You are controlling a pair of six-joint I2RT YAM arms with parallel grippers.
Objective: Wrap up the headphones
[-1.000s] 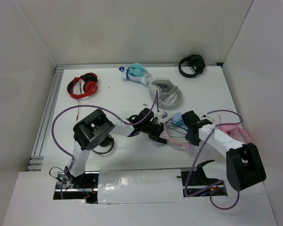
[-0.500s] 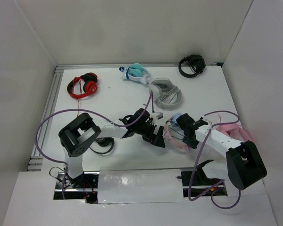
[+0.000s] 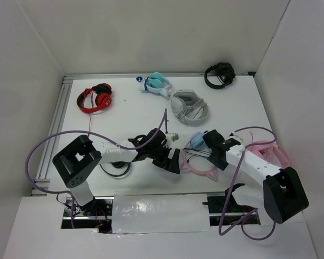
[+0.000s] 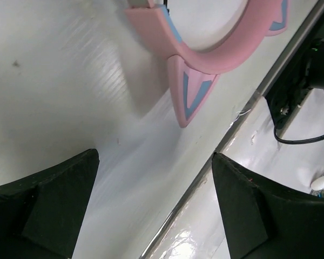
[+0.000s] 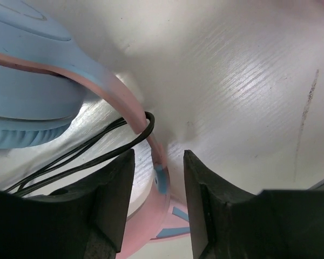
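Two arms meet at the headphones (image 3: 196, 142), which lie flat on the counter (image 3: 140, 118) close to its near edge and right of its middle, light blue cups toward the far side and cat ears toward the near edge. Just left of them, the left pincer (image 3: 171, 158) stands wide and empty, one pink cat ear (image 4: 186, 91) ahead of its gap and untouched. The right pincer (image 3: 216, 154) is narrowly parted astride the pink headband (image 5: 127, 100), with the thin black cable (image 5: 97, 145) looped against that band.
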